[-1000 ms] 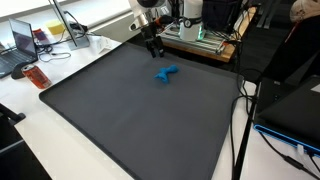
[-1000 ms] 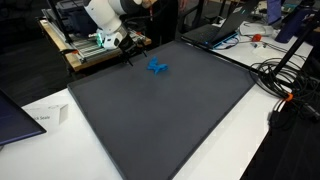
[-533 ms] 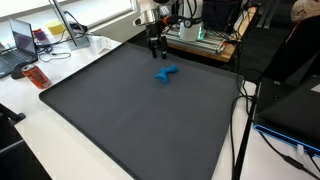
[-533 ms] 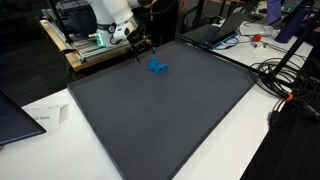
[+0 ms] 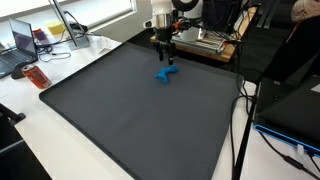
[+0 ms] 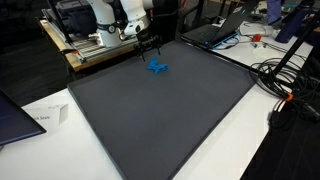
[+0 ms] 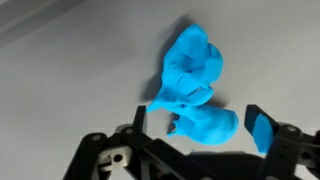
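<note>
Now the tool (image 5: 164, 58), spread wide, has swung in from the far edge of the dark mat (image 5: 120, 120) to hang just over the crumpled blue cloth (image 5: 166, 74), which lies untouched on the mat

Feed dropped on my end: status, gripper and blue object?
Gripper open, poised just above blue lumpy object. Object lies on dark mat, framed between the fingers in wrist view. No contact visible; nothing gripped.
</note>
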You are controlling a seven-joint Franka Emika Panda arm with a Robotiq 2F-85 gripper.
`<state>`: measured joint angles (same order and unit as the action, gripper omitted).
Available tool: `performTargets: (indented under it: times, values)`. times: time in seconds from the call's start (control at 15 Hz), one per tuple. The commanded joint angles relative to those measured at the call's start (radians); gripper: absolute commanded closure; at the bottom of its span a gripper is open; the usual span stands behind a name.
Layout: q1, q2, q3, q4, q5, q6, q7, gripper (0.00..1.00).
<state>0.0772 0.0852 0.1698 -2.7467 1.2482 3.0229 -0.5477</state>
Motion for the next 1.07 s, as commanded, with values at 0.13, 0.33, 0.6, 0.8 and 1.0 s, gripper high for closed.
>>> performTargets:
  times: [0.13,0.33,0.6,0.8,1.0]
  values:
    - [0.134,0.124,-0.006,-0.001,0.026,0.165,0.174,0.00]
    - [0.216,0.162,-0.020,-0.002,0.113,0.223,0.182,0.00]
    - [0.296,0.171,0.000,0.003,0.314,0.323,0.143,0.00]
    - [0.324,0.172,0.042,0.003,0.507,0.400,0.104,0.00]
    - [0.312,0.138,0.127,0.003,0.687,0.492,-0.004,0.00]
